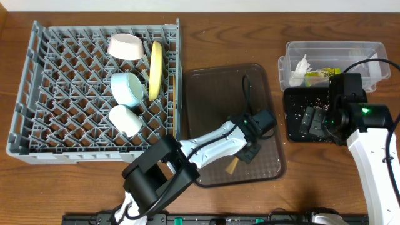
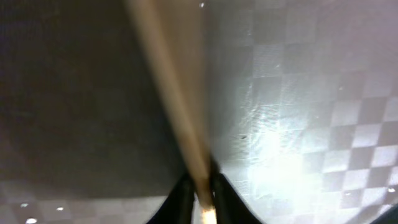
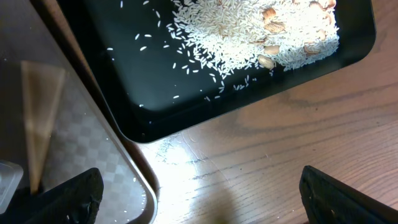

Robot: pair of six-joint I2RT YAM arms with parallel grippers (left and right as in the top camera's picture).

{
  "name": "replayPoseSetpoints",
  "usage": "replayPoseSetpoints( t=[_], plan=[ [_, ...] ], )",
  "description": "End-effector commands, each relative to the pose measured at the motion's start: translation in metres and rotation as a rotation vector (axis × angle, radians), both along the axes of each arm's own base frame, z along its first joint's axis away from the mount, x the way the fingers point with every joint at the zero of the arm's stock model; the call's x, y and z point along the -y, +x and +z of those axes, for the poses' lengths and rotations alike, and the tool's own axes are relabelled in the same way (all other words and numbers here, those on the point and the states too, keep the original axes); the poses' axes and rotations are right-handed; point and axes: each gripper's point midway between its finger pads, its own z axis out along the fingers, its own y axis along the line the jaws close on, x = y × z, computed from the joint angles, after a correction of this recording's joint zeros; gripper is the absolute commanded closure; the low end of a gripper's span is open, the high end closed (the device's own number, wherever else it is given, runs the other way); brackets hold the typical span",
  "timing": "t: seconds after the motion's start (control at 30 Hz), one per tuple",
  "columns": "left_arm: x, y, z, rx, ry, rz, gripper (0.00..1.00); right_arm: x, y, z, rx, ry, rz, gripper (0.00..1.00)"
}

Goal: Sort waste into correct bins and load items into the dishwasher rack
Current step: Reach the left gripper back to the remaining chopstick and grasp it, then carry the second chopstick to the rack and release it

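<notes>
Over the brown tray, the left tool pinches a pale wooden spatula; the right tool gapes wide.

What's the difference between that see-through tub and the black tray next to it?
The clear tub is see-through with taller walls; the black tray is opaque and shallow. The clear tub holds a white tissue and a green wrapper; the black tray holds loose rice scraps. Both are rectangular and sit side by side.
</notes>
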Motion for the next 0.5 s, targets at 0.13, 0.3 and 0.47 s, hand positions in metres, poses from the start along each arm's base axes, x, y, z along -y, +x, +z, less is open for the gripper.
replayPoseSetpoints(
  t=[0.13, 0.3, 0.47],
  plan=[
    [-0.030, 0.010, -0.007, 0.067, 0.134, 0.018, 0.94, 0.003, 0.003, 0.008, 0.031, 0.000, -0.023, 0.02],
    [-0.042, 0.036, 0.037, 0.203, 0.116, 0.067, 0.94, 0.003, 0.003, 0.008, 0.032, 0.000, -0.023, 0.01],
    [-0.070, 0.070, 0.097, 0.355, 0.073, 0.175, 0.94, 0.003, 0.003, 0.008, 0.030, 0.000, -0.023, 0.01]
  ],
)
